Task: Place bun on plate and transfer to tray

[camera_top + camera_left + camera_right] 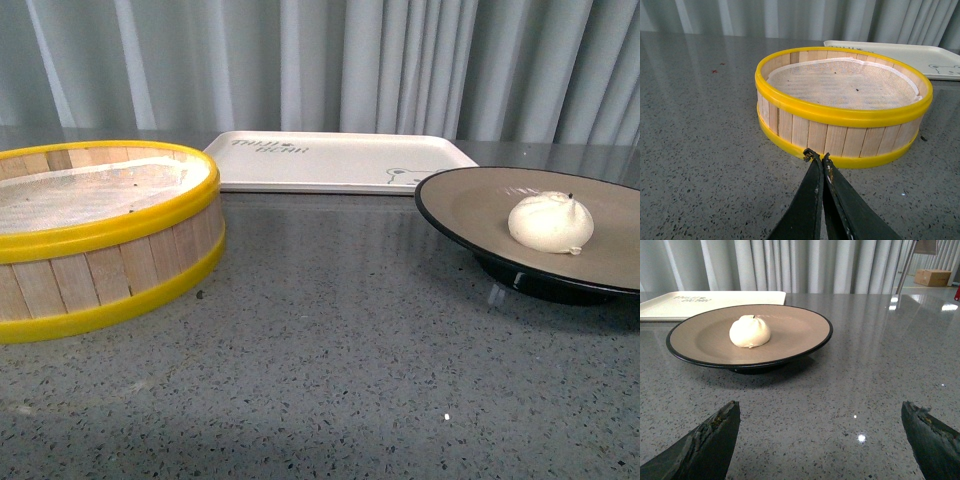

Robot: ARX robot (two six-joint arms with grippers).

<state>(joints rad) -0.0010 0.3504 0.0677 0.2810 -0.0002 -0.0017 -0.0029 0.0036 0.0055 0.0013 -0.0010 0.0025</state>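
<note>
Fingers (715, 440) of the right hand (820, 407) stand wide apart with nothing between them, low over the grey speckled counter (330, 350). Just beyond the gap sits the plate (800, 327), tan inside with a glossy black rim, resting on its dark foot directly on the counter. The bun (750, 331) lies on the plate's tan surface, a little off centre, white, with its pinched top up. Behind the plate, nearer the pale curtain (400, 60), lies the tray (340, 160), cream-white with dark lettering at one end and a small drawing at the corner nearest the plate. In the front view the plate's rim overlaps that corner, and whether the two touch cannot be told.

On the other side, the left hand (819, 156) has its dark fingers pressed together, gripping nothing. Its tips lie just in front of the lower yellow band of the steamer basket (840, 137); contact cannot be judged. The basket stands upright on the counter, with wooden slats, yellow rims and a white cloth liner (840, 87) inside. It sits well apart from the plate, and the tray lies behind the gap between them.
</note>
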